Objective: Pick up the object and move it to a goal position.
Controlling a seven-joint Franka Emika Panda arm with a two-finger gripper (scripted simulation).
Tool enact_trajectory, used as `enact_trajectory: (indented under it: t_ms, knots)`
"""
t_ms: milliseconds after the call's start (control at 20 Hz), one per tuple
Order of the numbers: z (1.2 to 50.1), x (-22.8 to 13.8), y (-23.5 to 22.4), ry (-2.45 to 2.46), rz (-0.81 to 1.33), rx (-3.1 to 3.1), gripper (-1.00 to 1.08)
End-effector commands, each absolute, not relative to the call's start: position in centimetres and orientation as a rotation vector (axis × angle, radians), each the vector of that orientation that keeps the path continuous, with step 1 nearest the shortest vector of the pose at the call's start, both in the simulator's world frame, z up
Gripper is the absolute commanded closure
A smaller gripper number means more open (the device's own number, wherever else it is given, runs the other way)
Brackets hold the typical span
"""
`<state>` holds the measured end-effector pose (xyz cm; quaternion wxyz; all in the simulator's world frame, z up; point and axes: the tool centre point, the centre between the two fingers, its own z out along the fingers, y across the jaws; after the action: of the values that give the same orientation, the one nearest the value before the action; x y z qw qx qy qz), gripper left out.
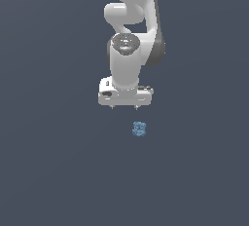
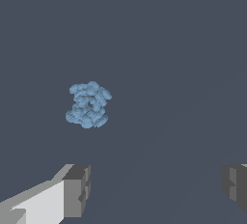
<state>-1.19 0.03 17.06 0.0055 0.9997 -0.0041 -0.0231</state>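
Arm: I see the white Panda arm (image 1: 131,25) reaching in from the upper edge of the exterior view; wrist pointing straight down at the floor; dark ring on the wrist joint faces the camera.

Gripper: the white gripper (image 1: 124,107) hangs from the wrist; two short fingertips (image 1: 113,106) poke out under the hand body, set wide apart; in the wrist view I read the same, one grey pad (image 2: 77,189) at one edge and the other at the far edge, bare floor between them; jaws spread, nothing held.

Object: the light-blue object (image 1: 139,129) is a small lumpy cluster, far smaller than the gripper; relative to the gripper it sits lower in the exterior view and a little toward the exterior view's right; clear of both fingertips, no contact; wrist view shows the object (image 2: 88,104) outside the gap between the pads, ahead of them, nearer the pad with the white finger body behind it.

Floor: plain dark grey-blue floor (image 1: 53,171) all round the object; I cannot tell from these views whether the object rests on it or how high the gripper is above it.
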Motion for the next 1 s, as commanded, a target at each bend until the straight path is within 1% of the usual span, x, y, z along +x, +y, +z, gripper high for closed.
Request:
enact_trajectory:
  t_ms: [0,550,950]
  knots:
    - [17.1,-1.2,0.0,-0.013,-0.072,3.130,-0.92]
    - [16.7,-1.4,-1.1,0.043,-0.099,3.093,-0.92]
    - [15.7,-0.8,0.0,-0.002,-0.083,3.100,-0.92]
